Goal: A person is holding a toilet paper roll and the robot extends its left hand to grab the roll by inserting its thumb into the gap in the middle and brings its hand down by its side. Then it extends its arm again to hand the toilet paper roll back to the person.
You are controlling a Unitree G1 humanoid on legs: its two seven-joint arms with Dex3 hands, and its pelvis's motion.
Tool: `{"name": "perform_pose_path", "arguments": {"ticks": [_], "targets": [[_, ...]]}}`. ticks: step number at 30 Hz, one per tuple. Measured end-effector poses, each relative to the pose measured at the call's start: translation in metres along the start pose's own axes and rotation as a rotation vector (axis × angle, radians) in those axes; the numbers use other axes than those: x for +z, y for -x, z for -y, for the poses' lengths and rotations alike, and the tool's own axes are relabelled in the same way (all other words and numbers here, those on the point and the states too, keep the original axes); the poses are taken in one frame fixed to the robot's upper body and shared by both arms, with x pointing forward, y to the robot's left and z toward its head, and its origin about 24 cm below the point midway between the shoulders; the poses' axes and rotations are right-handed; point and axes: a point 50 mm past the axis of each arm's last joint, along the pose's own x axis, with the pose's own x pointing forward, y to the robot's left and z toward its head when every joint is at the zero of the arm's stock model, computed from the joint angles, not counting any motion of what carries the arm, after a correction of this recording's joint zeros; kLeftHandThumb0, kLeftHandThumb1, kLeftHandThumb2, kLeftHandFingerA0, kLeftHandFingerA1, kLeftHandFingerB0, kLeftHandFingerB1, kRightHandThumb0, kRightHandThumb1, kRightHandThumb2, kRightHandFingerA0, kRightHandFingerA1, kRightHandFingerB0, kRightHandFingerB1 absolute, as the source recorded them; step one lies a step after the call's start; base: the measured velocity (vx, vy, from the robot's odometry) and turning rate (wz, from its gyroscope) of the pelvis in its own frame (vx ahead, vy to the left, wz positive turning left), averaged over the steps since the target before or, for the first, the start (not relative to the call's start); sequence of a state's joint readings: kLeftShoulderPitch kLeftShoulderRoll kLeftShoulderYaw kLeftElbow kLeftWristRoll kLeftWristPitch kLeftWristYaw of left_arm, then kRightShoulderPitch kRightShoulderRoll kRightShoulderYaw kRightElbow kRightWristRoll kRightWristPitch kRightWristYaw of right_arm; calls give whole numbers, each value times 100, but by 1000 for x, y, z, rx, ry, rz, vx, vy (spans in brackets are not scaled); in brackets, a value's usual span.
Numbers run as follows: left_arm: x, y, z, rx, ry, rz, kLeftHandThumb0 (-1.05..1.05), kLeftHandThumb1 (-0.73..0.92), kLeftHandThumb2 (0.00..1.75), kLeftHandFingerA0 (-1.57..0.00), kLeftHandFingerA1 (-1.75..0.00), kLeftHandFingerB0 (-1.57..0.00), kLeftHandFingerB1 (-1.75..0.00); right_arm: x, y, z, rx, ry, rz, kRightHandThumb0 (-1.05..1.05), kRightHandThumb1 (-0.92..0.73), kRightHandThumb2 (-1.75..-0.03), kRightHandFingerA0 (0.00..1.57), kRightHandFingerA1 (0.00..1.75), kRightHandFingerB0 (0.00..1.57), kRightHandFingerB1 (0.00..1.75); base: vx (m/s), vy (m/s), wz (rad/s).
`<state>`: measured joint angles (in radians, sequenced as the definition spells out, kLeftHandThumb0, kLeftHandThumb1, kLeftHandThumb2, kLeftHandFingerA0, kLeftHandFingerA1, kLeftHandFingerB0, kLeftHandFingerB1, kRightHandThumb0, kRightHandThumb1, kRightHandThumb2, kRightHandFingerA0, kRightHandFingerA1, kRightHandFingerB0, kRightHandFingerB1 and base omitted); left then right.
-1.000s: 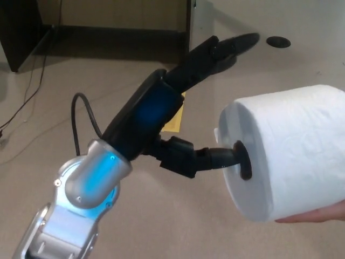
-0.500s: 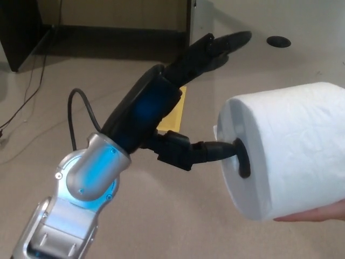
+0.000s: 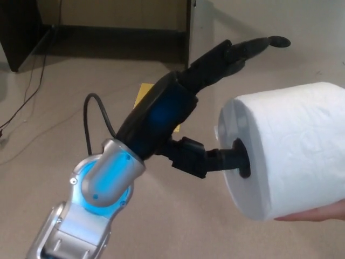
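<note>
A white toilet paper roll [image 3: 291, 151] fills the right side of the head view, resting on a person's hand [image 3: 318, 213] at the lower right edge. My left hand [image 3: 183, 108] reaches in from the lower left. Its black thumb [image 3: 223, 159] is pushed into the dark hole in the roll's middle. The two fingers [image 3: 237, 54] stretch out straight above and behind the roll, apart from it, so the hand is open.
Beige carpet lies below. A yellow sheet [image 3: 145, 94] shows behind my arm. Dark furniture legs and a black cable [image 3: 32, 86] are at the upper left.
My left arm has shifted right, pushing the thumb deeper into the roll's hole. The fingers now reach farther over the roll's top. The roll stays put.
</note>
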<state>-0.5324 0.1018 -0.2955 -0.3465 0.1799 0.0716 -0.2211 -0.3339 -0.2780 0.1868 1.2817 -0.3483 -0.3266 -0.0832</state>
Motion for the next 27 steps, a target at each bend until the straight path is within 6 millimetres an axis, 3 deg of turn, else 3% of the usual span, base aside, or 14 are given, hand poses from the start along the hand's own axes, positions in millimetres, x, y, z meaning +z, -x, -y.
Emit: {"name": "perform_pose_path", "arguments": {"ticks": [5, 10, 13, 14, 20, 27], "targets": [[1, -2, 4, -1, 3, 4, -54, 38, 64, -25, -41, -9, -33, 3, -1, 1, 2, 5, 5, -33, -65, -59, 62, 55, 46, 36, 0, 0, 0], [5, -9, 7, -4, -6, 18, -45, 38, 60, -25, -40, -12, -32, 6, -3, 4, 0, 8, 14, -32, -66, -59, 59, 47, 46, 36, 0, 0, 0], [7, -15, 11, -8, 4, 17, -41, 37, 60, -28, -41, -15, -32, 8, -4, 5, 0, 8, 19, -32, -66, -60, 59, 53, 46, 37, 0, 0, 0], [7, -17, 12, -11, 7, 15, -42, 37, 60, -31, -42, -16, -32, 9, -4, 5, 1, 7, 22, -33, -65, -59, 63, 67, 45, 36, 0, 0, 0], [7, -30, 25, -35, 17, 2, -39, 36, 59, -30, -42, -16, -32, 11, -5, 6, 4, 10, 24, -33, -67, -60, 61, 51, 45, 36, 0, 0, 0], [7, -35, 40, -52, 34, -20, -39, 39, 59, -33, -43, -17, -33, 12, -5, 6, 18, 16, 22, -32, -67, -60, 62, 53, 45, 36, 0, 0, 0]]}}
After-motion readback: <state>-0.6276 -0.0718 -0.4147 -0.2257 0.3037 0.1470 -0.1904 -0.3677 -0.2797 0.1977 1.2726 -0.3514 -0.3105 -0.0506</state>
